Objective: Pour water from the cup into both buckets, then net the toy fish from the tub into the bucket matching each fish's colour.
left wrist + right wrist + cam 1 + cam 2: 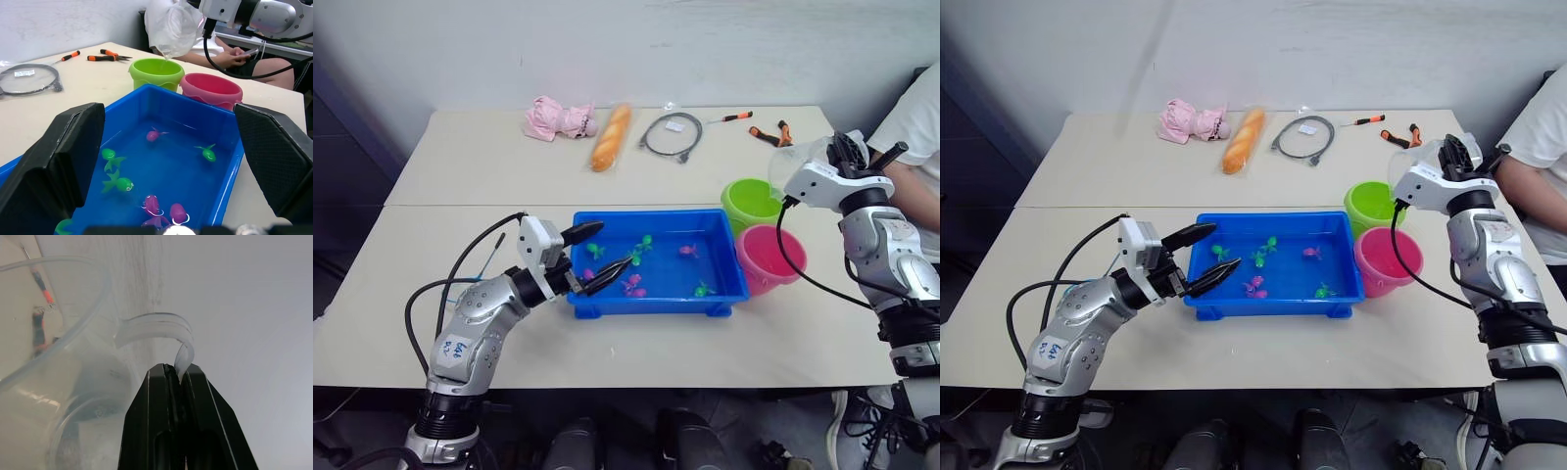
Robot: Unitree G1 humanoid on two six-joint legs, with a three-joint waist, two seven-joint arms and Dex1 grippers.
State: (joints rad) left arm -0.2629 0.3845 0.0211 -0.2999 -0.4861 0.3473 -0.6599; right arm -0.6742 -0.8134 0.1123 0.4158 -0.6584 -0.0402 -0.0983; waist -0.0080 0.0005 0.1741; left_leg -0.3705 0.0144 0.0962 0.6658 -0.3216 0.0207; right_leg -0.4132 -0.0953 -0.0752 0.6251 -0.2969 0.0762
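Right end effector (177, 374) is pinching the handle of the cup (172, 27) between closed fingers, holding it tilted with its spout over the green bucket (751, 203), so the pouring step is under way. A thin stream seems to be falling into that bucket in the left wrist view, though I cannot tell how much water is left. The pink bucket (771, 257) is standing just beside the green one, touching the tub (658, 299), and is likely waiting for its share; the next move calls for setting the cup down and letting go of it. Left end effector (1197, 257) is hovering wide open and empty over the tub's near left corner, above the toy fish (119, 183) floating inside.

Farther back on the counter (489, 176) are lying a pink cloth toy (558, 118), a bread loaf (611, 137), a coiled cable (671, 134), a screwdriver (731, 117) and pliers (770, 134), all well apart. A person (915, 147) is sitting close behind the right arm.
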